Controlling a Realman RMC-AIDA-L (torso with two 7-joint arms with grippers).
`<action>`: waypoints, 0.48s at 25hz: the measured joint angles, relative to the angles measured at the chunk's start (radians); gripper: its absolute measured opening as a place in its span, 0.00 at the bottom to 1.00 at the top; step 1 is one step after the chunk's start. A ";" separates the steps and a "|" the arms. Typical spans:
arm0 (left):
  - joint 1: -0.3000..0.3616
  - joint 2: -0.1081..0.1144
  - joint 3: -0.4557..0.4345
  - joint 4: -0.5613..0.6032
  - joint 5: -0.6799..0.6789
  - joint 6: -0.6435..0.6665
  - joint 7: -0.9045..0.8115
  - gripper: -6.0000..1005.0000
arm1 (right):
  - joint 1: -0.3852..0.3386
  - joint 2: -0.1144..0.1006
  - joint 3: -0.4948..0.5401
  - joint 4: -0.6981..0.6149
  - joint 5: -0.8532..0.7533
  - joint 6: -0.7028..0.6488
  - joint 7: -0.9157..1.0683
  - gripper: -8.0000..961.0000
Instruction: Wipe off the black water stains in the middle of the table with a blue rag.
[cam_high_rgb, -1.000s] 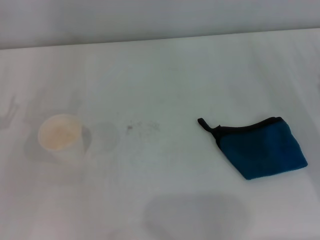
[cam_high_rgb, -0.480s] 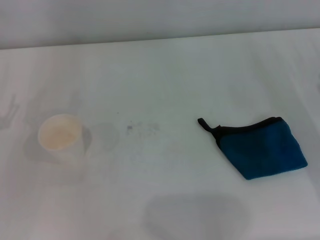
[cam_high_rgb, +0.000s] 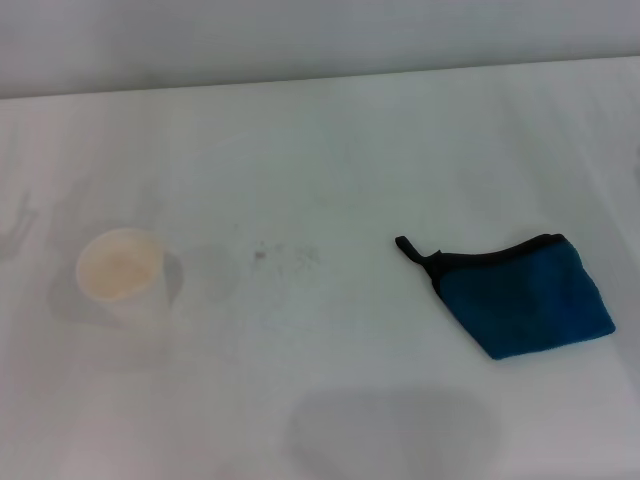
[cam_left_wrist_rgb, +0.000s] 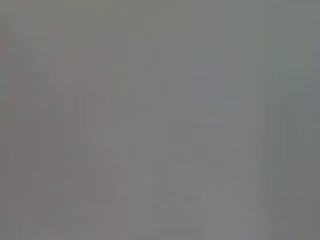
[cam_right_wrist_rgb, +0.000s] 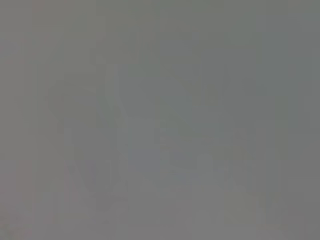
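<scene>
— So what lay nearest in the head view?
— A soft shadow low in the frame, on the table (cam_high_rgb: 330, 150). Above it, at right of centre, sat the blue rag (cam_high_rgb: 525, 297), folded, its black loop pointing left.
— And the stains?
— The black water stains (cam_high_rgb: 285, 255) were faint specks at centre, well apart from the rag. A white paper cup (cam_high_rgb: 122, 275) stood at left.
— The grippers?
— Neither showed; both wrist views were blank grey.

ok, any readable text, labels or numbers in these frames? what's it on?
None.
Rag: plain blue with black edging, no tag text visible.
Cup: plain white, no print visible.
Table: bare white, only faint stains.
Both wrist views: uniform grey, nothing to read.
</scene>
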 joint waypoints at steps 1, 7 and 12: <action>0.000 0.000 0.000 0.000 0.000 0.000 0.000 0.89 | 0.000 0.000 0.000 0.000 0.000 0.000 0.000 0.57; 0.000 0.000 0.000 0.000 0.000 0.000 0.000 0.89 | 0.001 0.001 0.000 0.000 0.000 0.000 0.002 0.57; -0.003 0.000 0.000 0.000 0.000 0.000 0.000 0.89 | 0.001 0.001 0.000 0.000 0.000 0.000 0.004 0.57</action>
